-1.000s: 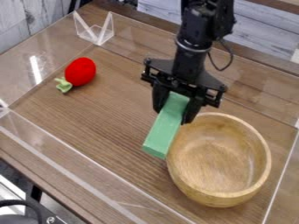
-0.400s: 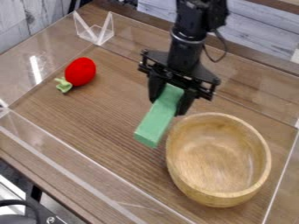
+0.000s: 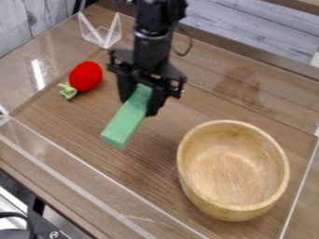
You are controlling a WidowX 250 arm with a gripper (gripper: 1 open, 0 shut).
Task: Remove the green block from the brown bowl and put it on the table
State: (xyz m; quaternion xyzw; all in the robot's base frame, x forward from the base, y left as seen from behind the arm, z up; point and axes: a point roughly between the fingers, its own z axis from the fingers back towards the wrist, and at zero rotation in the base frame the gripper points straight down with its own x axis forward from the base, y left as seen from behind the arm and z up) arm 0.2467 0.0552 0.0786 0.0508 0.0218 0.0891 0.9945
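Observation:
The green block (image 3: pixel 127 121) hangs tilted above the table (image 3: pixel 75 159), its lower end pointing down-left, left of the brown bowl (image 3: pixel 232 168). My gripper (image 3: pixel 147 96) points straight down and is shut on the block's upper end. The bowl sits at the front right with nothing inside it. The block is well outside the bowl's rim, and its lower tip hovers well above the wood.
A red round toy with a green stem (image 3: pixel 82 77) lies at the left. A clear plastic stand (image 3: pixel 100 31) is at the back left. Low clear walls (image 3: pixel 50 177) border the tabletop.
The gripper has carried the green block to the left, away from the bowl's edge toward the middle of the table. The bowl and red toy stayed put.

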